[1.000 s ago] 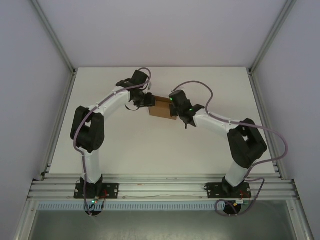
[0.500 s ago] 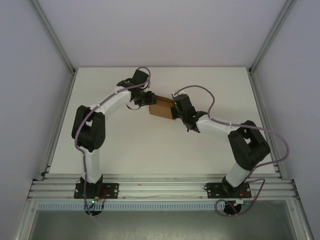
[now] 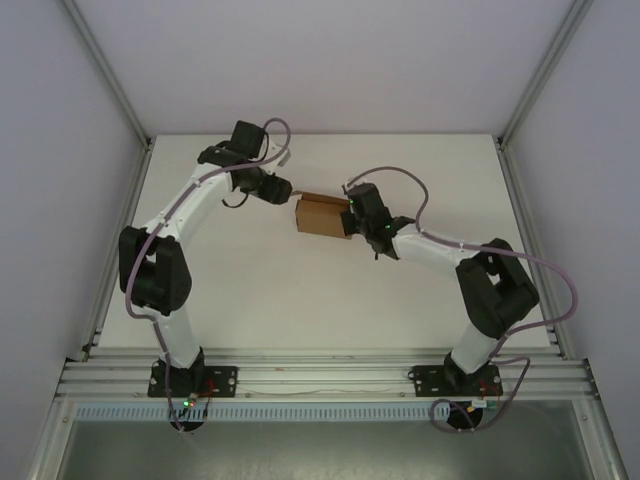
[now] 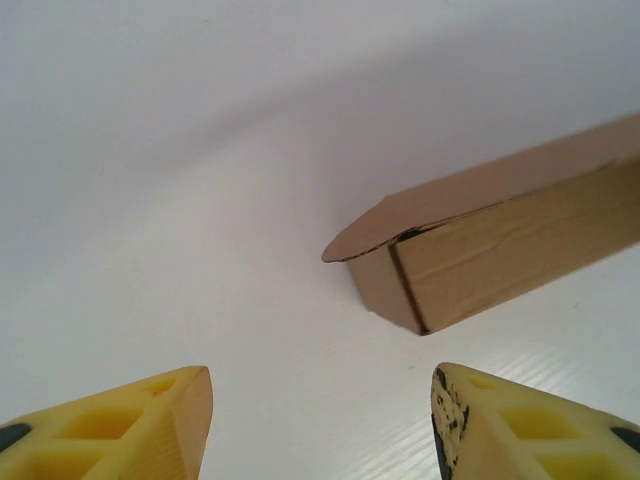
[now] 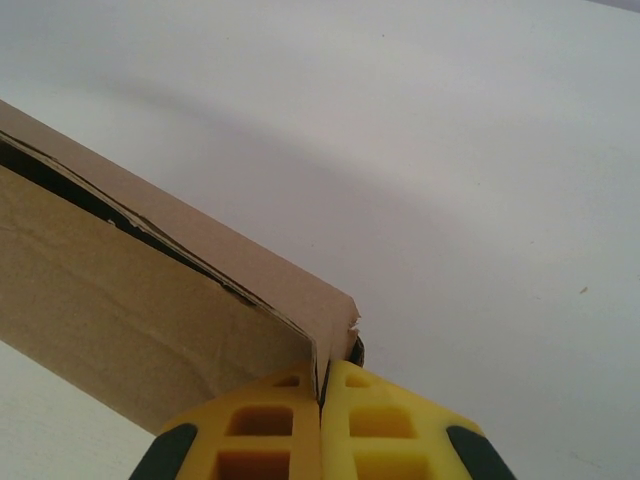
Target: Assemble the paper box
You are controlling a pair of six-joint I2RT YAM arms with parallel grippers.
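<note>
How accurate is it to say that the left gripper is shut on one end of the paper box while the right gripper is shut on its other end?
Not quite. The left gripper is open and clear of the paper box, as the left wrist view shows. The right gripper is indeed shut on the box's other end.

paper box (image 3: pixel 322 214) held above table (image 3: pixel 300 290), left hand (image 3: pixel 284 190) just left, right hand (image 3: pixel 351 216) at its right end
</note>
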